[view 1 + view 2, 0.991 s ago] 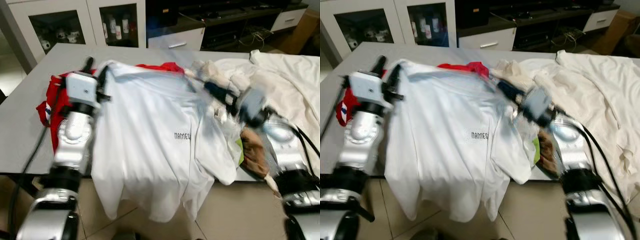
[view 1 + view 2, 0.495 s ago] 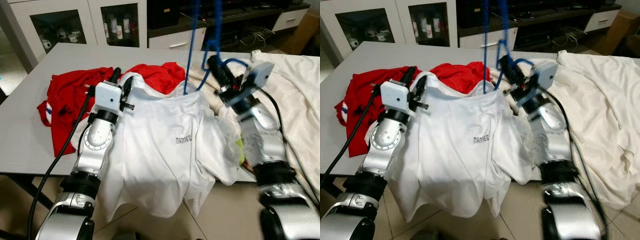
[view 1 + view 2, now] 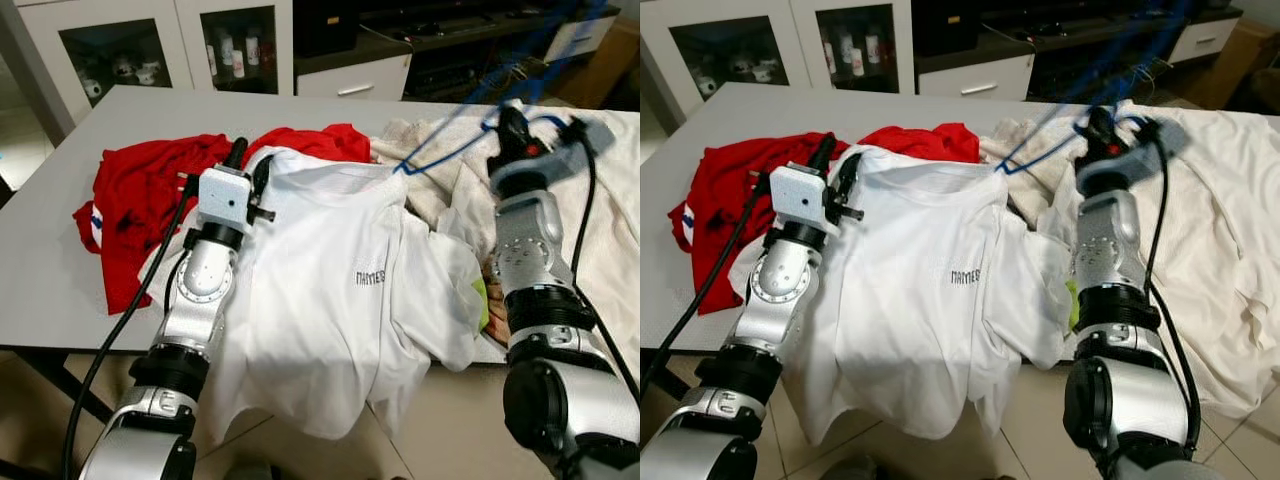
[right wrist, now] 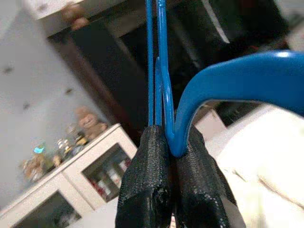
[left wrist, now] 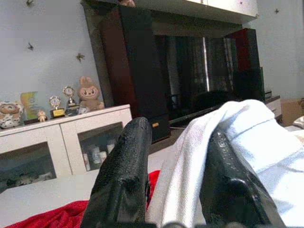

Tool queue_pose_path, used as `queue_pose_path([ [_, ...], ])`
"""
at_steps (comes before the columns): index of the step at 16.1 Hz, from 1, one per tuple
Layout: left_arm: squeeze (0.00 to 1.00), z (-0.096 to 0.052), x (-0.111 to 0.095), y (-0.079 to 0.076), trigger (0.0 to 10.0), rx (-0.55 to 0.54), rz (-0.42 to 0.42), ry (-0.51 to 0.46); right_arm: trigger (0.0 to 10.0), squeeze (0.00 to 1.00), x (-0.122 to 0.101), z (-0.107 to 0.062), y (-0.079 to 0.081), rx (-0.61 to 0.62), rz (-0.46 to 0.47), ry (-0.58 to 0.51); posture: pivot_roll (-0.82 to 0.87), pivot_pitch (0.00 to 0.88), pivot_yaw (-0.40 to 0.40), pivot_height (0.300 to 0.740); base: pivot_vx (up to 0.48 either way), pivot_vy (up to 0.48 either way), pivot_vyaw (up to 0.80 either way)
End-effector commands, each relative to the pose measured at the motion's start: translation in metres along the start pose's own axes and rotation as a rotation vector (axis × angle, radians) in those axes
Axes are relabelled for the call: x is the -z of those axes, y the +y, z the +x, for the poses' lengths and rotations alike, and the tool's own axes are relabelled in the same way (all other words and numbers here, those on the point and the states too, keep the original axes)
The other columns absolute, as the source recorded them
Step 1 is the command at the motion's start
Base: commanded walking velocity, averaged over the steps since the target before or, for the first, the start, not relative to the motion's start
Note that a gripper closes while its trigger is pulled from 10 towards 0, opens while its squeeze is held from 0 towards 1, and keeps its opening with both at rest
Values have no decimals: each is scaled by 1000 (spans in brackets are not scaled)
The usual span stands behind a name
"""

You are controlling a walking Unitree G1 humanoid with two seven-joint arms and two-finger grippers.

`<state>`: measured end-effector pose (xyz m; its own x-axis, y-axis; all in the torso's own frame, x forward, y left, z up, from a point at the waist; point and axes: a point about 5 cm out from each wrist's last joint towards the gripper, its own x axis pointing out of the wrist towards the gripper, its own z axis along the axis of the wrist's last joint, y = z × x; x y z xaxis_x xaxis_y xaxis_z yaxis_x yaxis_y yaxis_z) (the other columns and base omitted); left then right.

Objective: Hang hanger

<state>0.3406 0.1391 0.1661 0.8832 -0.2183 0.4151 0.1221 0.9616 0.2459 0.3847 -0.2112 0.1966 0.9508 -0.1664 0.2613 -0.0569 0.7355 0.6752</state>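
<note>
We are looking down on a grey worktop (image 3: pixel 60 270) with a red garment (image 3: pixel 140 190) lying at its left side. Next to it, our left gripper (image 3: pixel 248 165) is reaching over the worktop, and its jaws are standing partly open with a fold of the white shirt (image 3: pixel 330 300) caught between them; in the left wrist view the white cloth is lying between the two black fingers (image 5: pixel 124 175) and draping over one of them. The shirt is spreading across the middle of the worktop and spilling over the near edge toward the floor, with small dark lettering on its chest. Behind it, a pale towel (image 3: pixel 425 160) is lying bunched up beside the red garment. Further right, the blue hanger (image 3: pixel 440 150) is hanging in the air above the towel, blurred, with one end close to the shirt's collar and its thin blue lines running up and away. Our right gripper (image 3: pixel 512 128) is holding it, raised above the worktop; in the right wrist view the jaws are pressed tight together on the hanger's blue wire (image 4: pixel 164 118). At the far right, a cream sheet (image 3: pixel 610 190) is covering the rest of the worktop and dropping over its edge.
</note>
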Motion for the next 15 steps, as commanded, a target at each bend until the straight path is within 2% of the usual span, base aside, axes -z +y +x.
queue_pose_path([
  [1, 0, 0, 0, -1, 10000, -3, 4, -6, 8941, 0, -10, 7, 3, 33, 92, -34, 184, 0, -27, 740, 0, 0, 0],
  [2, 0, 0, 0, -1, 10000, -3, 5, -6, 10000, 0, -12, 9, 0, 67, 164, -41, 183, 0, -29, 740, 0, 0, 0],
  [3, 0, 0, 0, -1, 10000, -3, 5, -6, 10000, 0, -13, 9, -2, 80, 192, -45, 183, 0, -29, 740, 0, 0, 0],
  [4, 0, 0, 0, -1, 10000, -5, 6, -5, 10000, 0, -18, 10, -11, 125, 293, -64, 183, 0, -29, 740, 0, 0, 0],
  [6, 0, -1, 0, -1, 10000, -6, 10, -6, 10000, 0, -30, 9, -26, 189, 422, -110, 185, 0, -29, 740, 0, 0, 0],
  [7, 0, -1, 0, -1, 10000, -6, 10, -7, 10000, 0, -34, 9, -27, 184, 442, -124, 183, 0, -26, 740, 0, 0, 0],
  [10, 0, -1, 0, -2, 10000, 3, 12, -6, 10000, 0, -63, 16, -16, 84, 508, -211, 169, 0, -19, 740, 0, 0, 0],
  [12, 0, 0, 0, -4, 10000, 14, 13, -9, 10000, 0, -81, 20, -7, 30, 453, -256, 166, 0, -18, 740, 0, 0, 0],
  [15, 0, 0, -1, -6, 10000, 22, 18, -15, 10000, 0, -98, 20, 3, 0, 150, -292, 165, 0, -21, 740, 0, 0, 0],
])
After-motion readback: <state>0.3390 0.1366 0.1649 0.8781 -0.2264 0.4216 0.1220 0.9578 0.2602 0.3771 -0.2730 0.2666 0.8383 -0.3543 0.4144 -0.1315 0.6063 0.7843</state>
